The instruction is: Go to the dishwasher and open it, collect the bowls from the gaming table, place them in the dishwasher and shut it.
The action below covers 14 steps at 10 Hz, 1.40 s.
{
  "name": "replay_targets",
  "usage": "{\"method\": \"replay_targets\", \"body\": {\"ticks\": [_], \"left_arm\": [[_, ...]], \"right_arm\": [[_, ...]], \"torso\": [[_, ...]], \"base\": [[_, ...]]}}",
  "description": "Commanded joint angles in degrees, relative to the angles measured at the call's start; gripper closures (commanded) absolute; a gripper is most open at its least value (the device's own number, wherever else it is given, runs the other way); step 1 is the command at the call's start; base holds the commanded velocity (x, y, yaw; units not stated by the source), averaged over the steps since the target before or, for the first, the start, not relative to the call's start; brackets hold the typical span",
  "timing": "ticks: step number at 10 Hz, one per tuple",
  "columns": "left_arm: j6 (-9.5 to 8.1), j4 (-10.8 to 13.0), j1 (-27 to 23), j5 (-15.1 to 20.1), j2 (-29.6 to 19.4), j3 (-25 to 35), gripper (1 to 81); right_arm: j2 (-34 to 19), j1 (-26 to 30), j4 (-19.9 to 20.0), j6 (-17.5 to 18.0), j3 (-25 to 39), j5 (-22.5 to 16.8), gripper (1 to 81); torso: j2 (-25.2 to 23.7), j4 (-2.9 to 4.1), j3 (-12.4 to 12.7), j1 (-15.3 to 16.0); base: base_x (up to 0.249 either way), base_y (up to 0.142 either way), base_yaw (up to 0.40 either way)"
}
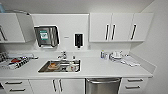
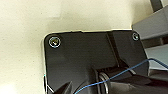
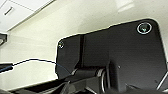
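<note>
You have the dishwasher [image 1: 102, 86] low in the head view, just right of centre, built in under the white desk [image 1: 105, 68]. Its brushed steel front faces you and is closed, and its one bar handle [image 1: 103, 81] runs level across the top of the door, so the long axis lies side to side along the cabinet run.

To its left sit two white cabinet doors [image 1: 57, 86] with upright dark handles, and further left two drawers [image 1: 15, 86]. To its right you can count two more drawers [image 1: 135, 83], each with a level handle.

Above them the desk carries one steel sink [image 1: 60, 66] with dishes inside; how many you cannot tell. One tap [image 1: 63, 55] stands behind the sink. At the left end lies a pile of packets [image 1: 17, 62], too blurred to read or count. At the right end stand a few small white things [image 1: 116, 55], also too blurred to name.

On the wall hang one paper towel box [image 1: 46, 36] with a green label whose writing you cannot read, and one dark soap dispenser [image 1: 78, 40]. Three white wall cupboard doors [image 1: 121, 27] hang at the right, and more at the left [image 1: 12, 28].

Both wrist views give you the robot's dark plate over pale floor; neither claw's fingers can be made out, so you cannot tell how far open either is or whether it holds anything.
</note>
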Motion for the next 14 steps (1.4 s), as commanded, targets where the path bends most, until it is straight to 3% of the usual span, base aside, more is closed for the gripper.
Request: {"method": "replay_targets", "body": {"ticks": [1,14], "left_arm": [[0.15,0.4,-3.3,2.9,-0.9,0.3,1.0],[0.15,0.4,-3.3,2.9,-0.8,0.1,1.0]], "right_arm": [[-1.4,2.8,-0.7,-0.1,0.8,-2.0,1.0],[-1.3,2.9,-0.7,-0.1,0.8,-2.0,1.0]], "torso": [[0.0,0.0,0.0,0.0],[0.0,0.0,0.0,0.0]], "base": [[0.129,0.0,0.0],[0.126,0.0,0.0]]}}
